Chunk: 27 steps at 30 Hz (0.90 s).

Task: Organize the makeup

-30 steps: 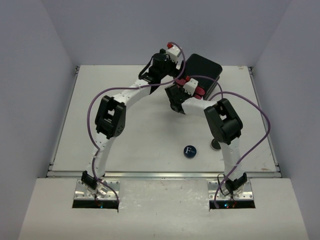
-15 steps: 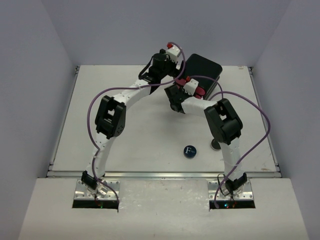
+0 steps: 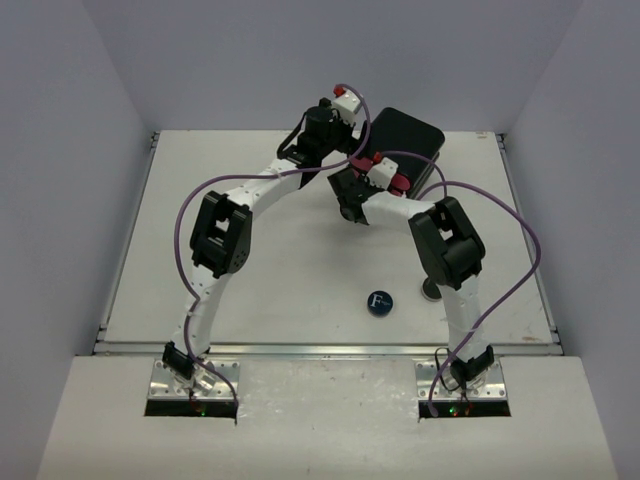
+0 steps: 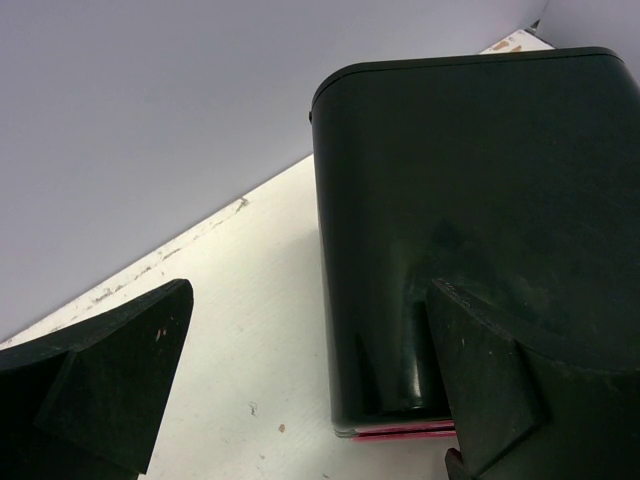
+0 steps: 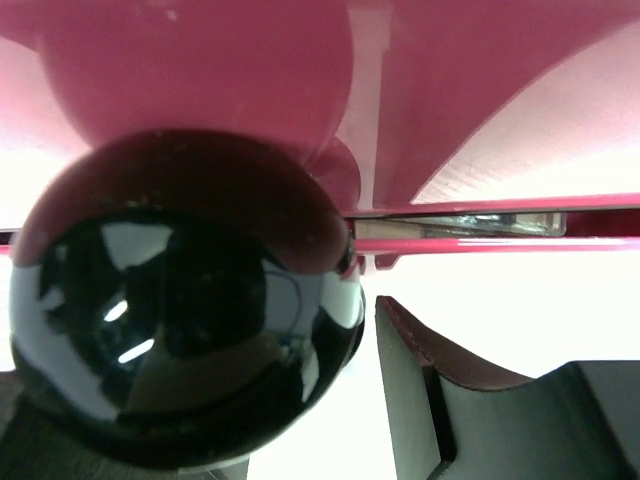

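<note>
A matte white table holds a smooth, round-cornered black box; the left gripper hangs spread wide and empty, one finger over its top. The right gripper crowds a glossy black ball knob on a pink drawer, its grip impossible to judge; well in front of it lie a round blue compact and a half-hidden black compact.

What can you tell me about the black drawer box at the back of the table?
The black drawer box sits at the far side of the table, right of centre, turned at an angle. Its shell looks like smooth, slightly glossy plastic with rounded corners. A pink drawer front carries a shiny round black knob, seen close in the right wrist view. The left gripper straddles one edge, fingers spread.
</note>
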Motion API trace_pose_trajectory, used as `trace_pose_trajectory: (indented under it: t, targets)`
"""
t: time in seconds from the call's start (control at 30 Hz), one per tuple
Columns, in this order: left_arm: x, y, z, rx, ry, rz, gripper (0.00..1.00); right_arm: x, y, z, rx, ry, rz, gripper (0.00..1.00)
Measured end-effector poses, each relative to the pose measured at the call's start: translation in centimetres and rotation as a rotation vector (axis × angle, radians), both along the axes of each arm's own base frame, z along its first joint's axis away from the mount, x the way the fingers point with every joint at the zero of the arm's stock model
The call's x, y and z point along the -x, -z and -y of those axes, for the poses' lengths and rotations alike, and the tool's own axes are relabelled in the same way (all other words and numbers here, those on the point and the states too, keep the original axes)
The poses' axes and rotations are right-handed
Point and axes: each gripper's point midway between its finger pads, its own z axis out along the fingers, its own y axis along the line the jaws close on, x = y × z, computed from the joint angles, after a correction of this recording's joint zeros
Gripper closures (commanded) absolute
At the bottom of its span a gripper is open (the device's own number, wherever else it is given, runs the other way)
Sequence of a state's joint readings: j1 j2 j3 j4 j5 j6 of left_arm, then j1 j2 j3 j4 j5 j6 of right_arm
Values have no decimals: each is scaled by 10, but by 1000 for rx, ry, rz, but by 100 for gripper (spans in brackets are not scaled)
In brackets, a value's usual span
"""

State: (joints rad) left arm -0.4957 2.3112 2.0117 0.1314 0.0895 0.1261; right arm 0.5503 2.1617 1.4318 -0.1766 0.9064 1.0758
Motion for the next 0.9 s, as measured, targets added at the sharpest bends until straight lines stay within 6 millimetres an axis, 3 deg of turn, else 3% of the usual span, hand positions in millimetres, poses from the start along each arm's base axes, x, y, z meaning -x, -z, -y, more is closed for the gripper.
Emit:
trace_pose_trajectory:
  t: [0.47, 0.9]
  targets:
    - [0, 0, 0, 3, -1, -2, 1, 8, 2, 8, 22, 56, -32, 44]
    - [-1, -2, 0, 6, -4, 4, 1, -1, 6, 18, 174, -15, -10, 46]
